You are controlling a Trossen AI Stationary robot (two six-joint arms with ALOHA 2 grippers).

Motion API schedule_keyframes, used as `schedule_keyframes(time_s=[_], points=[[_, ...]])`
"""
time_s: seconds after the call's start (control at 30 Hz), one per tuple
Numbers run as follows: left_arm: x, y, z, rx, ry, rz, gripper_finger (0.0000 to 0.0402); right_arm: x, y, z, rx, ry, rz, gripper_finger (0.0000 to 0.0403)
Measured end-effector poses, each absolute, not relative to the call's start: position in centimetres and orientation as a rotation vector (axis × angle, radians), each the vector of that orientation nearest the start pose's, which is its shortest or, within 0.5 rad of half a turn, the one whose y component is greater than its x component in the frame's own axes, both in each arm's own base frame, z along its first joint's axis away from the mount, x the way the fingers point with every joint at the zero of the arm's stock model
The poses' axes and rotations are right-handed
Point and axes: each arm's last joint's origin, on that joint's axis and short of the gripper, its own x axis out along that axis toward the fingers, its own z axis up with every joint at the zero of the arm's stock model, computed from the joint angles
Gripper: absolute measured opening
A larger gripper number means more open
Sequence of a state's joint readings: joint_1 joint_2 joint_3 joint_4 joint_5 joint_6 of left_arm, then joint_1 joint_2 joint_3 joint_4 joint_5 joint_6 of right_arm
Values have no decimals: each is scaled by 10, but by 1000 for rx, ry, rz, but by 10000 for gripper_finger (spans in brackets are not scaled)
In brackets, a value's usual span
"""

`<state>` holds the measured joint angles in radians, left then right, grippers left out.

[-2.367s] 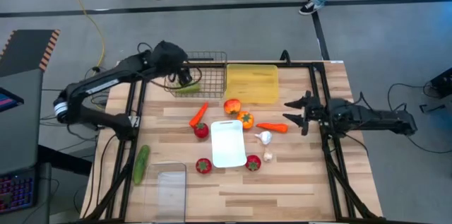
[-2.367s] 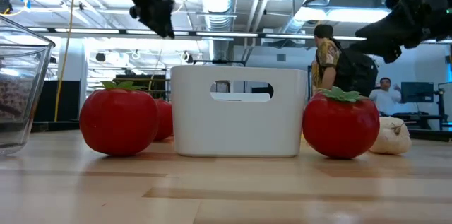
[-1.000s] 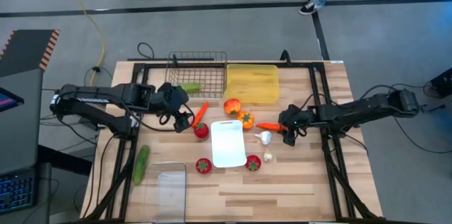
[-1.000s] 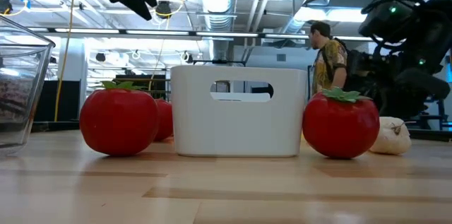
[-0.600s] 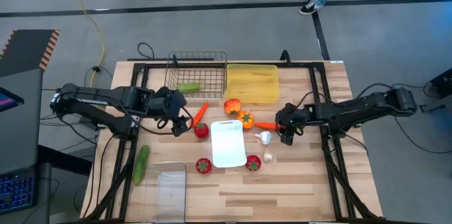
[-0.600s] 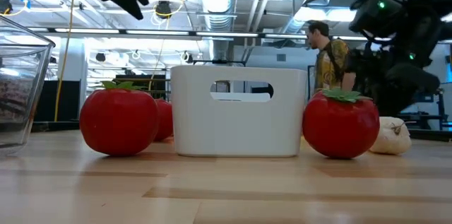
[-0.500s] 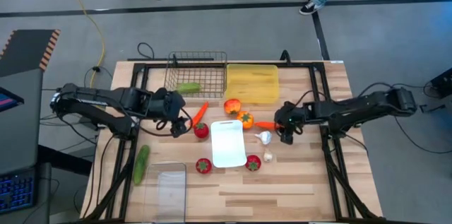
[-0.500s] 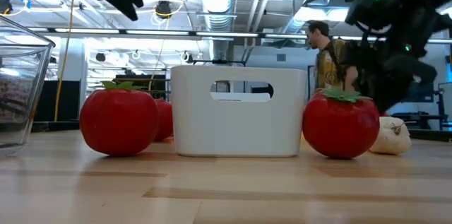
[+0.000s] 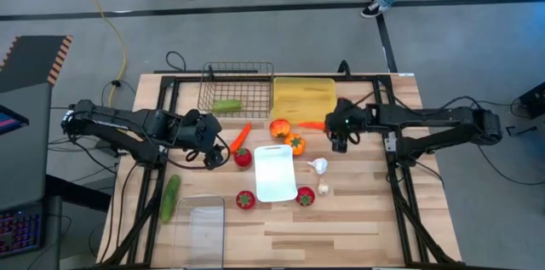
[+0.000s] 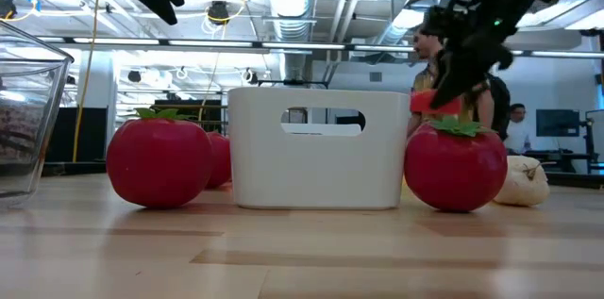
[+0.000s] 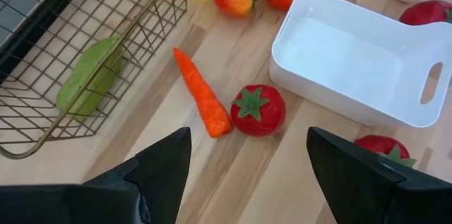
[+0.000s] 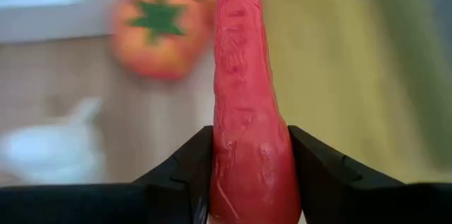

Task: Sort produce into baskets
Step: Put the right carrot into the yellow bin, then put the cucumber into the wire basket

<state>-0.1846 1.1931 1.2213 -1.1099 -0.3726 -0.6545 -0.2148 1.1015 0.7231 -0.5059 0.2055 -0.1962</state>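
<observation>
Wooden tabletop (image 9: 358,219), seen from above. Nearest the front edge stands a clear tub (image 9: 204,226), with a cucumber (image 9: 170,197) beside it. At centre is a white tray (image 9: 274,171), tomatoes (image 9: 245,199) and garlic (image 9: 318,165) around it. Right gripper (image 9: 339,128) is clamped on a carrot (image 9: 310,124), held just beside the yellow tray (image 9: 303,100); the right wrist view shows that carrot (image 12: 248,111) squeezed between both fingers, its background blurred. Left gripper (image 9: 215,152) hovers with fingers spread near a second carrot (image 9: 240,138) and a tomato (image 11: 258,109). Farthest back, the wire basket (image 9: 255,72) holds a cucumber (image 9: 226,106).
</observation>
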Motion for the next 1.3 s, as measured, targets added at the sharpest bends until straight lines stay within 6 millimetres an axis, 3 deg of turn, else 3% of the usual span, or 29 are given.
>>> schedule_keyframes(time_s=[0.2,0.63,0.83,1.1,1.3], points=[[208,-32,332,-309,928,492,267,203,-74,233,-252,891,-368,223],[208,-34,332,-350,927,497,267,195,-107,239,-272,838,-504,230],[199,-36,327,-552,1044,524,267,194,-108,239,-267,850,-504,230],[177,-42,315,-776,1282,790,267,195,-106,239,-271,847,-494,230],[171,-47,290,-960,1383,938,267,195,-106,239,-250,842,-502,230]])
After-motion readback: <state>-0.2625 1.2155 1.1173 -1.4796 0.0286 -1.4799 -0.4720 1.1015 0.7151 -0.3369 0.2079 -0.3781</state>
